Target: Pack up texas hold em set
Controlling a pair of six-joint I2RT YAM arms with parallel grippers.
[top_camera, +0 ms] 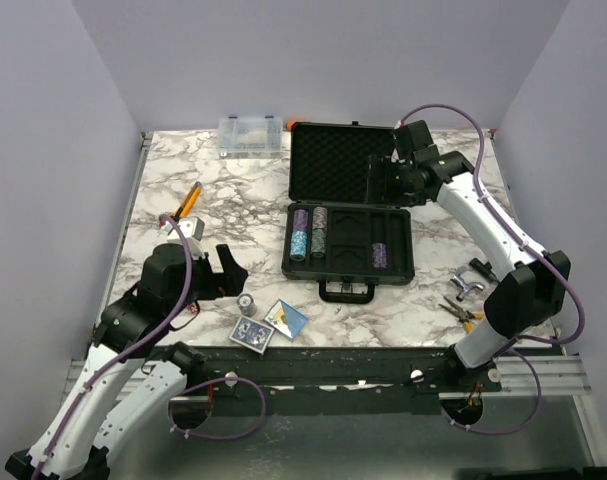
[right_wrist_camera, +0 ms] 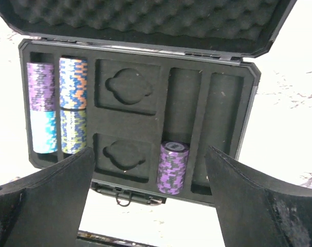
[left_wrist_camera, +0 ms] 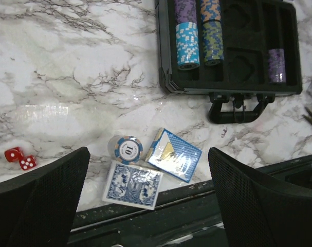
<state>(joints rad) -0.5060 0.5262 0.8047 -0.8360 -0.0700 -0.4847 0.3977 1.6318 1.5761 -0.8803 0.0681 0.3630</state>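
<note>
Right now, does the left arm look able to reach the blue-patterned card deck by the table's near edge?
Probably yes: the open left gripper hangs near the deck, nothing between them, though a chip stack and second deck crowd it.

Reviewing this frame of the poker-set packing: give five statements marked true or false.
1. The case lid stands open. True.
2. Both card decks sit in the tray. False: they lie on the table.
3. A purple chip stack lies in a tray slot. True.
4. The right end effector grips chips. False: it is open, holding nothing.
5. Two red dice lie on the table. True.
</note>
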